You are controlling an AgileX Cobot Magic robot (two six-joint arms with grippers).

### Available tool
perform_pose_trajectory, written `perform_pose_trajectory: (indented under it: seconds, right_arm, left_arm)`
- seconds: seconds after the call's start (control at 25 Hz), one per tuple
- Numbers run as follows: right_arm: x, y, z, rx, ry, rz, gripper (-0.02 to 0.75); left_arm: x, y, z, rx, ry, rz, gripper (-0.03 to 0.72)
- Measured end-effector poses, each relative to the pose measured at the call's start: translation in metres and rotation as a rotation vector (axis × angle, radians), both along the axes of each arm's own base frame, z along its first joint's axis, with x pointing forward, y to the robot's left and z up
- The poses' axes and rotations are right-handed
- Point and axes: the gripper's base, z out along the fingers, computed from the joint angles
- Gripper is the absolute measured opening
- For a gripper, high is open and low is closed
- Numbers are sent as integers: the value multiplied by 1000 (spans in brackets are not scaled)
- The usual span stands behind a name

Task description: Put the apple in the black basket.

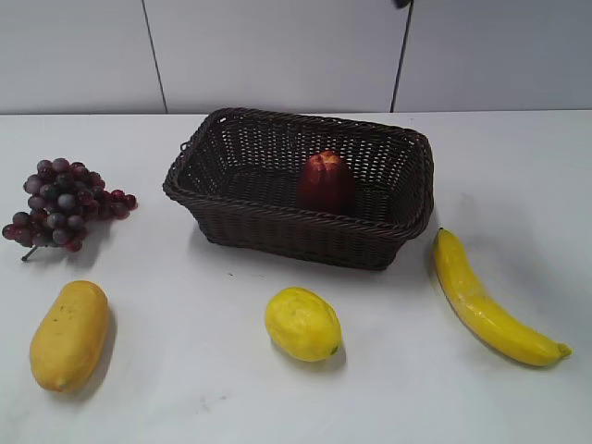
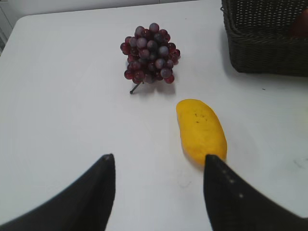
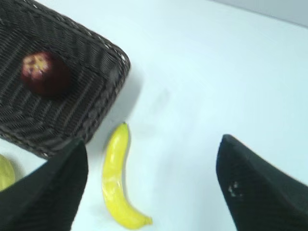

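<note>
The dark red apple (image 1: 325,181) lies inside the black basket (image 1: 242,227) on its woven floor, right of the middle. It also shows in the right wrist view (image 3: 44,72), inside the basket (image 3: 103,106). A corner of the basket (image 2: 263,53) shows in the left wrist view. My left gripper (image 2: 159,163) is open and empty above the bare table, in front of a yellow mango. My right gripper (image 3: 152,144) is open and empty high above the banana, right of the basket. Only a gripper tip shows in the exterior view, at the top edge.
A purple-red grape bunch (image 1: 62,203) lies at the left and shows in the left wrist view (image 2: 150,54). A yellow mango (image 1: 69,334) (image 2: 201,130) lies front left. A lemon (image 1: 302,324) lies at the front middle. A banana (image 1: 488,301) (image 3: 117,179) lies right of the basket.
</note>
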Motion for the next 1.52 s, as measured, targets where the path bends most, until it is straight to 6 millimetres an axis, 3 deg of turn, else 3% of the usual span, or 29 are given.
perform_pose_trajectory:
  seconds: [0.12,0.28,0.64,0.84,0.96,1.12,1.24,1.52]
  right_arm:
    - [-25,-43,16,9,-11,-92,632]
    - [-75,-86,7,-6,23,-185,622]
    - [-212,-122,-54,62,4,-209,594]
    - [-281,-141,-69,131,-143,-203,594]
    - [-310,-149,-78,170,-239,-199,594]
    - [-332,-156,-97,196,-304,-197,594]
    - [-335,-156,-112,194,-293,-196,592]
    - [-334,-155,-115,200,-288,-194,591]
  left_arm:
    - [0,0,0,0,0,0,435]
    - [0,0,0,0,0,0,435]
    - [0,0,0,0,0,0,435]
    - [0,0,0,0,0,0,435]
    - [0,0,0,0,0,0,435]
    - [0,0,0,0,0,0,435]
    - [0,0,0,0,0,0,435]
    - [0,0,0,0,0,0,435]
